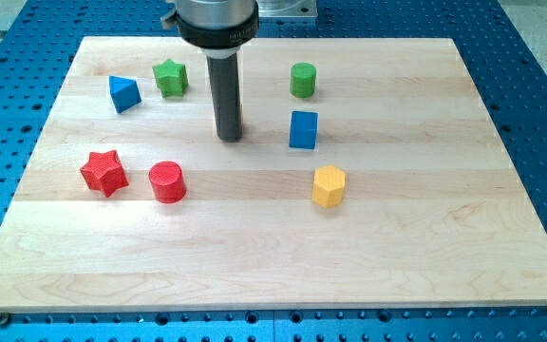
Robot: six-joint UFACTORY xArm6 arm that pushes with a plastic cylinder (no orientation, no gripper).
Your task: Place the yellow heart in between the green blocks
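Note:
My tip (229,137) rests on the board in the upper middle, between the two green blocks and a little below their line. The green star (170,78) lies up and to the tip's left. The green cylinder (303,80) lies up and to its right. A thin yellow-orange sliver (240,120) shows at the rod's right edge. The rest of that block is hidden behind the rod, so I cannot make out its shape. No yellow heart shows elsewhere.
A blue cube (303,129) sits just right of the tip. A yellow hexagon (329,185) lies lower right. A blue triangular block (123,93) is at upper left. A red star (103,172) and a red cylinder (167,181) lie at lower left.

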